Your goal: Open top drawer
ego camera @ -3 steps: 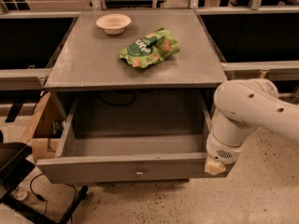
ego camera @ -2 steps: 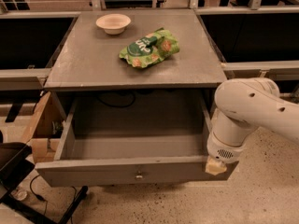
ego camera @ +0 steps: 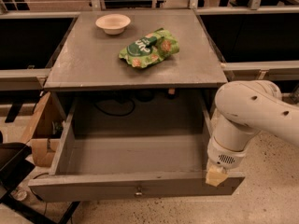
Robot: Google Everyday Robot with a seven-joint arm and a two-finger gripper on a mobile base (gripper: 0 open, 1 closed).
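1. Grey wood makes up the top drawer (ego camera: pixel 135 155), which stands wide open, well out from under the table (ego camera: pixel 93 64), its deep box bare inside but for a cable and small things at the back.
2. Its wide front panel runs along the bottom of the view, with one small round metal knob (ego camera: pixel 138 190) at its centre.
3. On the table, a pale bowl (ego camera: pixel 113 23) sits near the far edge, left of the middle.
4. A crumpled green snack bag (ego camera: pixel 149 48) lies nearer the middle, to the right of the bowl and apart from it.
5. The white arm (ego camera: pixel 252 111) comes in from the right edge and bends down to the drawer's front right corner.
6. The gripper (ego camera: pixel 216 175) shows only as a tan tip below the arm's round wrist, right at the top edge of the front panel by that corner; it touches the wood, but whether it is spread or closed cannot be told.
7. A dark cable (ego camera: pixel 114 110) loops in the shadow at the back of the drawer, under the table top.
8. A brown cardboard box (ego camera: pixel 41 129) stands on the floor (ego camera: pixel 271 195) just left of the drawer's side.
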